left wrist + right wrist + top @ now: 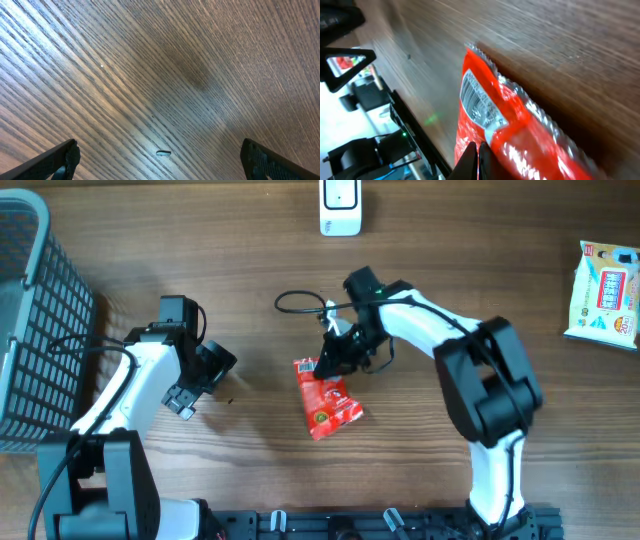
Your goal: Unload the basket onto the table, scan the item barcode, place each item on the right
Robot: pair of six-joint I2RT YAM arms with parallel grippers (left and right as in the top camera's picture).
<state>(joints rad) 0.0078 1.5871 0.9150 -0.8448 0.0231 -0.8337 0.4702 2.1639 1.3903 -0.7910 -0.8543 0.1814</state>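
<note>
At table [480,240] centre, right fingers [469,162] pinched shut on red packet [330,405] top edge; left fingers [55,162] spread wide.

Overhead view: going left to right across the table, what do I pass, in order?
gray basket → left gripper → red packet → white and green packet. Left out: the right gripper and the white device at the top edge, since both share the red packet's span.

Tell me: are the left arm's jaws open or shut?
Open. The left wrist view shows the two black fingers far apart at the lower corners, with brown wooden table showing between them.
</note>
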